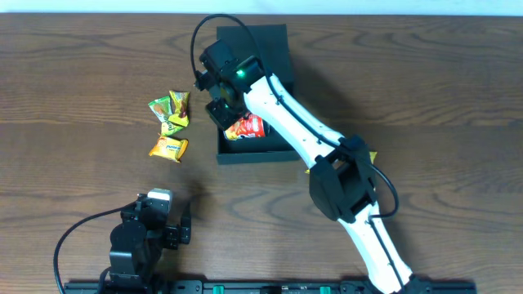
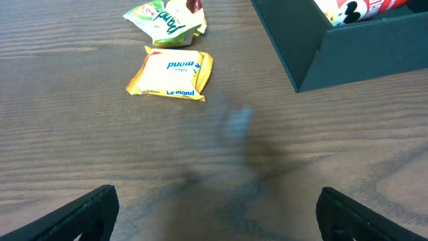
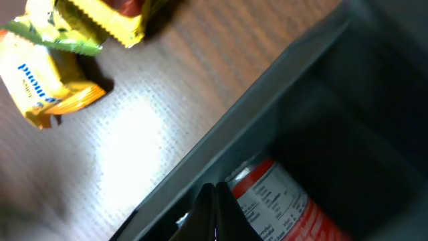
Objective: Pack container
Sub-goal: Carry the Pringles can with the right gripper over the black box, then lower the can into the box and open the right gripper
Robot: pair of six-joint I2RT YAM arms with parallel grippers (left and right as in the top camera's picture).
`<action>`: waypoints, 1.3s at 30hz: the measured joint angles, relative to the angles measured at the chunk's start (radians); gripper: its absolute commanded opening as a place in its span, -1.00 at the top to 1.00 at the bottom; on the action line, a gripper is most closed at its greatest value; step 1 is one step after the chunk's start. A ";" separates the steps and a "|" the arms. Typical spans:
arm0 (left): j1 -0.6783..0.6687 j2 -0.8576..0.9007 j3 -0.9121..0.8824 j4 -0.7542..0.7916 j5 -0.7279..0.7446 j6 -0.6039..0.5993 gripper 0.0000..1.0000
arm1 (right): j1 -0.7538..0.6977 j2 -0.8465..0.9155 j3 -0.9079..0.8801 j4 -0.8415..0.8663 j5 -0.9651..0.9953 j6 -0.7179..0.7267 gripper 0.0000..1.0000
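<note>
The dark teal-black container (image 1: 257,154) stands open at the middle back of the table, with its flap lid behind it. A small red can (image 1: 247,126) lies inside. My right gripper (image 1: 219,110) is shut and empty, just inside the container's left wall. In the right wrist view the closed fingers (image 3: 215,214) sit beside the can (image 3: 287,204) and the container wall (image 3: 267,94). My left gripper (image 1: 181,227) is open and empty, low over the table near the front left (image 2: 217,201). The container's corner (image 2: 348,53) shows in the left wrist view.
A green and yellow snack packet (image 1: 170,110) and a yellow packet (image 1: 167,148) lie left of the container. They also show in the left wrist view (image 2: 164,17) (image 2: 170,73). Another yellow packet (image 1: 369,157) peeks out under the right arm.
</note>
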 measured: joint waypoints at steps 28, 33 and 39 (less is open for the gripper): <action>0.000 0.000 0.000 0.000 0.000 0.000 -0.91 | -0.024 0.000 -0.015 0.129 0.189 0.053 0.96; 0.000 0.000 0.000 0.000 0.000 0.000 -0.91 | -0.024 0.000 -0.112 0.156 0.188 0.070 0.97; 0.000 0.000 0.000 0.000 0.000 0.000 -0.91 | -0.024 0.000 -0.148 0.087 0.188 0.085 0.96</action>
